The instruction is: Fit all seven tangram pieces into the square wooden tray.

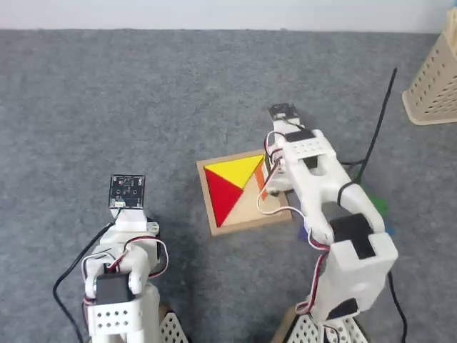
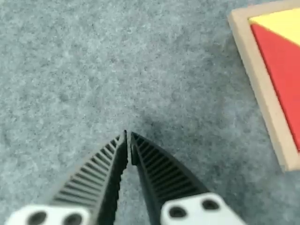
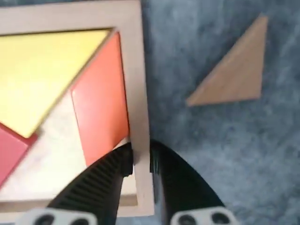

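Observation:
The square wooden tray (image 1: 213, 214) lies mid-table with a yellow triangle (image 1: 235, 171) and a red triangle (image 1: 222, 194) in it. An orange piece (image 3: 101, 98) lies inside along the tray's rim (image 3: 137, 70). My right gripper (image 3: 140, 151) is closed on that rim, one fingertip over the orange piece's corner and the other outside the tray. A plain wooden triangle (image 3: 234, 75) rests on the carpet beyond the rim. My left gripper (image 2: 127, 137) is shut and empty over bare carpet, left of the tray (image 2: 262, 89).
A green piece (image 1: 377, 206) and a blue piece (image 1: 306, 233) peek out from behind the right arm (image 1: 321, 179). A perforated beige basket (image 1: 435, 78) stands at the far right, with a black cable (image 1: 375, 136) running past it. Grey carpet covers the table.

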You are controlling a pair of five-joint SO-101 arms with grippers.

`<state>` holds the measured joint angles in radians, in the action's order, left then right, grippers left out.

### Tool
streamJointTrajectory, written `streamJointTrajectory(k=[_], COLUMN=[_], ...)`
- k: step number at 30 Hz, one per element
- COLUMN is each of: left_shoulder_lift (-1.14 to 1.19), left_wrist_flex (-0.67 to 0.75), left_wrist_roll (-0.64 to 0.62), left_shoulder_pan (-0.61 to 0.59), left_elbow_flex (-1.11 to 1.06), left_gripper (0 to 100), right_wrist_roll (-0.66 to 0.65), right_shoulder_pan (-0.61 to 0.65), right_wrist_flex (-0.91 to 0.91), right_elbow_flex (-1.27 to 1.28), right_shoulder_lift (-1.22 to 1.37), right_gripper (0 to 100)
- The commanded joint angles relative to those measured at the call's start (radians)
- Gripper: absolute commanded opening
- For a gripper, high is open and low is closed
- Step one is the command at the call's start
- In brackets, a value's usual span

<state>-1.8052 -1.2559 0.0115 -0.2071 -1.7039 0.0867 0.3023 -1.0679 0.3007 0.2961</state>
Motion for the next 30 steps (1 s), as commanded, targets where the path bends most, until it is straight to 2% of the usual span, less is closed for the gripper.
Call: streamJointTrajectory(k=[1, 3, 9, 17, 22, 30], left_shoulder_lift=[-0.021, -0.021, -0.021, -0.021, -0.021, -0.021], left_wrist_flex=[-0.006, -0.006, -0.006, -0.006, -0.006, -0.006], left_wrist_roll=[-0.008, -0.008, -0.008, -0.008, -0.008, -0.008], left_shoulder_pan=[-0.005, -0.005, -0.005, -0.005, -0.005, -0.005], left_elbow_flex=[0.019, 0.019, 0.019, 0.019, 0.019, 0.019], left_gripper=[1, 1, 1, 1, 1, 1], right_wrist_roll=[0.021, 0.021, 0.023, 0.021, 0.028, 0.074], right_shoulder_pan=[-0.053, -0.067, -0.077, -0.124, -0.127, -0.168], right_wrist_flex=[-0.022, -0.044, -0.117, -0.102, -0.031, -0.035], right_elbow_flex=[-0.074, -0.078, -0.066, -0.017, -0.091, -0.351], right_shoulder_lift=[0.022, 0.008, -0.139, -0.312, -0.217, 0.108], right_gripper=[0.9, 1.8, 14.7, 15.1, 15.1, 14.8])
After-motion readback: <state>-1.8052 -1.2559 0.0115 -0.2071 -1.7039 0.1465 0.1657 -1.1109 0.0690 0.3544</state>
